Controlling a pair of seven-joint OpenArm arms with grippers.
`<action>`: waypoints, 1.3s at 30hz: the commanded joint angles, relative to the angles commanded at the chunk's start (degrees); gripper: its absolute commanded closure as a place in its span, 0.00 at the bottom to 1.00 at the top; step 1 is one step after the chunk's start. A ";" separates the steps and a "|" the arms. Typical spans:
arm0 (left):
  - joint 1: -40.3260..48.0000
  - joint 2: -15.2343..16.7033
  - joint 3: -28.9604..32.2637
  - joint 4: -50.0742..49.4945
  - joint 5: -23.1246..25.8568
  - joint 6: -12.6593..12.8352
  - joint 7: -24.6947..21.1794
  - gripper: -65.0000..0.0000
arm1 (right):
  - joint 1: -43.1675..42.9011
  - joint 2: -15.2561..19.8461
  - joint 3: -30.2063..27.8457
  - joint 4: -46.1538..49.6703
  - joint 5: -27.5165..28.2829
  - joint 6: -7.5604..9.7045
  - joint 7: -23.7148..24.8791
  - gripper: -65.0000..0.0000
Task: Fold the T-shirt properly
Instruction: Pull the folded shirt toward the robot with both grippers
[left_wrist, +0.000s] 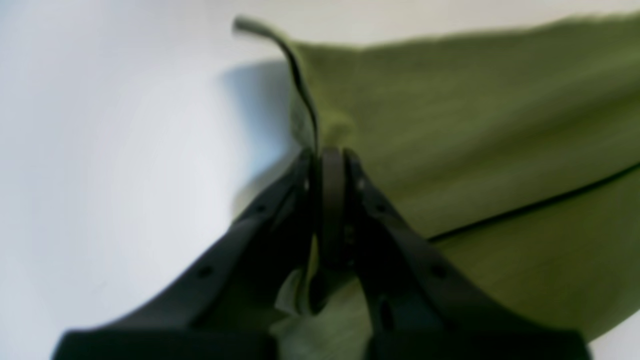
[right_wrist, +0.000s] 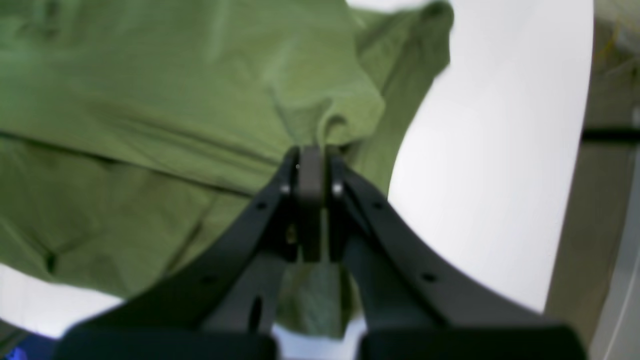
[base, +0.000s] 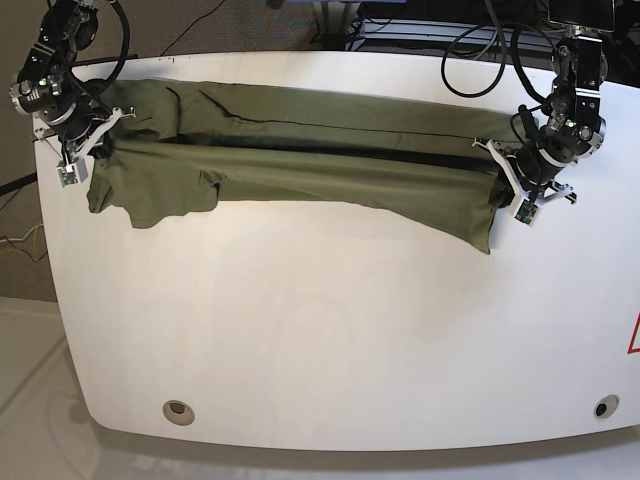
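The olive-green T-shirt (base: 320, 170) lies stretched in a long band across the far part of the white table (base: 330, 330). My left gripper (base: 499, 183) is at the band's right end, shut on a pinch of cloth. In the left wrist view its jaws (left_wrist: 330, 155) are closed on a raised edge of the T-shirt (left_wrist: 475, 125), with another layer lying flat below. My right gripper (base: 98, 140) is at the left end by a sleeve. The right wrist view shows it (right_wrist: 311, 152) shut on a bunched fold of the T-shirt (right_wrist: 175, 100).
Black cables (base: 480, 40) hang behind the table's far edge. Two round holes (base: 178, 408) (base: 601, 407) sit near the front edge. A red mark (base: 634, 335) shows at the right edge. The table's side edge (right_wrist: 570, 200) runs close to my right gripper.
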 joint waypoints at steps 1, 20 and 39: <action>0.00 0.35 0.00 0.00 1.05 0.00 0.09 1.00 | -0.18 0.00 -0.09 -0.09 0.00 0.00 0.00 0.99; 1.23 6.77 0.09 -6.24 11.25 0.00 0.09 1.00 | 4.57 -6.51 -5.71 -9.32 -19.69 0.44 5.10 0.99; 0.88 6.86 -5.10 -11.96 11.34 0.00 -0.18 1.00 | 6.42 -8.62 -5.71 -9.32 -25.23 0.53 5.27 0.99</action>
